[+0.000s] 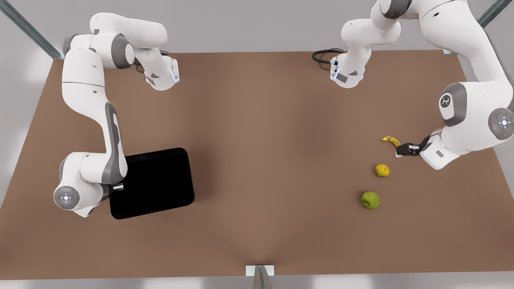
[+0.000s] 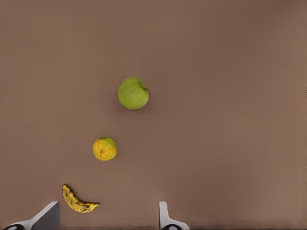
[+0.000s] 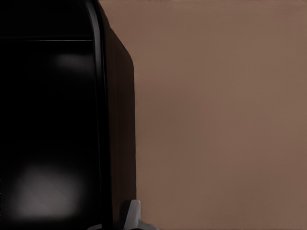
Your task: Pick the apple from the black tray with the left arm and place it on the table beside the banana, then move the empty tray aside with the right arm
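Note:
The green apple [image 1: 370, 200] [image 2: 133, 93] rests on the table at the front view's right, a short way from the banana [image 1: 390, 140] [image 2: 76, 201]. My left gripper [image 1: 407, 149] [image 2: 106, 221] hovers open next to the banana, holding nothing. The black tray [image 1: 154, 182] [image 3: 48, 120] lies empty at the front view's left. My right gripper [image 1: 117, 187] [image 3: 106, 221] is shut on the tray's rim at its left edge. One light finger [image 3: 132, 214] presses the outer wall; the other is hidden against the black inside.
A yellow-orange fruit [image 1: 382, 170] [image 2: 104, 148] sits between the apple and the banana. The brown table [image 1: 261, 160] is bare across its middle. A black cable [image 1: 324, 56] lies at the far edge.

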`<state>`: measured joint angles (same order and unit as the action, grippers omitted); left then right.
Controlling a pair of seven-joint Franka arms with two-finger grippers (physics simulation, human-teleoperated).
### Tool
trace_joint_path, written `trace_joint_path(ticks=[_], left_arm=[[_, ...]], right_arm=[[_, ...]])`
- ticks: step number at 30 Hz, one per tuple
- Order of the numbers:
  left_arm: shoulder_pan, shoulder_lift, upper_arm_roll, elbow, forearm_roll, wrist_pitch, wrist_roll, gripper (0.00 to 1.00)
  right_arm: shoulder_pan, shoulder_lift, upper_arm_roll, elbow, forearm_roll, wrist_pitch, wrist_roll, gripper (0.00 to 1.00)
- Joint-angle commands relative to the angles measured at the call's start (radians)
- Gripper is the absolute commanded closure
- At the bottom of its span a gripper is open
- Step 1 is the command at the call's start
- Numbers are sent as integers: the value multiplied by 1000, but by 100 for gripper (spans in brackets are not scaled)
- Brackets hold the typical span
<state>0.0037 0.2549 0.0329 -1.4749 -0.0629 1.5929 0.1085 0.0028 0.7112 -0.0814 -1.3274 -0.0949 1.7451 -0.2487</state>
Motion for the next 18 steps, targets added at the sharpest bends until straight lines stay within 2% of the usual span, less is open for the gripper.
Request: trace_joint_path(ticks=[1, 3, 4, 6, 8, 9, 10, 12, 15, 16, 18], left_arm=[[-1, 0, -1, 1, -18, -36, 45, 0], [-20, 0, -16, 15, -18, 33, 50, 0], [-40, -11, -24, 103, -14, 26, 51, 0], [-28, 7, -21, 142, -41, -1, 13, 0], [-33, 53, -31, 188, -23, 12, 13, 0], [-33, 64, -31, 200, -18, 13, 13, 0], [-33, 66, -33, 203, -20, 7, 10, 0], [-48, 76, -31, 217, -17, -1, 4, 0], [-48, 81, -28, 223, -17, -2, -3, 0], [-48, 84, -28, 225, -17, -2, -3, 0], [-50, 87, -28, 234, -17, -16, -7, 0]], right_arm=[[-4, 17, -1, 1, -5, 82, -350, 97], [-9, 27, -1, 1, -5, 82, -348, 97], [-9, 34, -1, 1, -5, 83, -347, 97], [-9, 42, -1, 1, -5, 96, -345, 97], [-9, 50, -1, 1, -5, 106, -346, 95], [-9, 54, -1, 1, -5, 109, -346, 89], [-10, 57, -1, 1, -5, 113, -345, 47], [-10, 57, -1, 1, -5, 129, -343, 27], [-10, 54, -4, 1, -2, 128, -346, 11], [-7, 22, -1, 1, 4, 114, -343, 9], [17, -116, 15, -1, 61, -50, -298, 1]])
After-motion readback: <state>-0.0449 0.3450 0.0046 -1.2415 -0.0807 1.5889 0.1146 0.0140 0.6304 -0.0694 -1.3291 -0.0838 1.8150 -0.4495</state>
